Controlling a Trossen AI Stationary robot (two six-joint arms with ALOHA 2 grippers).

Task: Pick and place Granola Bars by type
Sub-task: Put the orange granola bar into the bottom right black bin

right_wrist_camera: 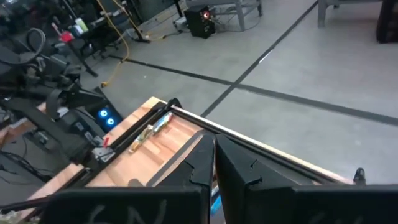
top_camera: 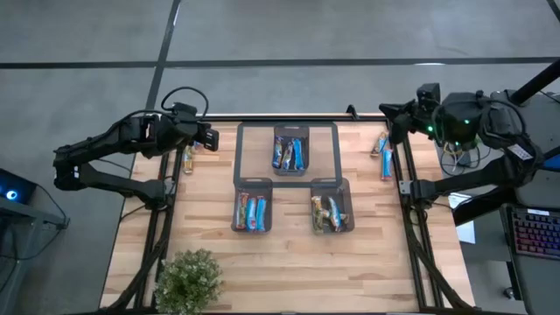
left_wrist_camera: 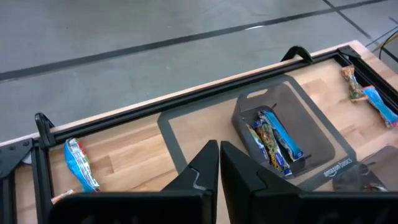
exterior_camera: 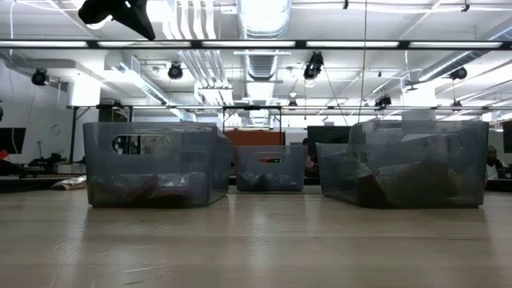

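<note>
Three bins (top_camera: 291, 149) already hold sorted bars (top_camera: 289, 154); strays (top_camera: 385, 157) remain at right edge and upper left (top_camera: 189, 157). Left gripper (top_camera: 213, 137) and right gripper (top_camera: 386, 109) hover closed, empty, so sorting looks mostly done.

Wooden table (top_camera: 289, 262) — three plastic bins (top_camera: 290, 149), loose granola bars (top_camera: 385, 157) at both edges, potted plant (top_camera: 188, 280)

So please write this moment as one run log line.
left pincer: shut, empty | right pincer: shut, empty | loose granola bars: table edges | bins: partly filled
</note>
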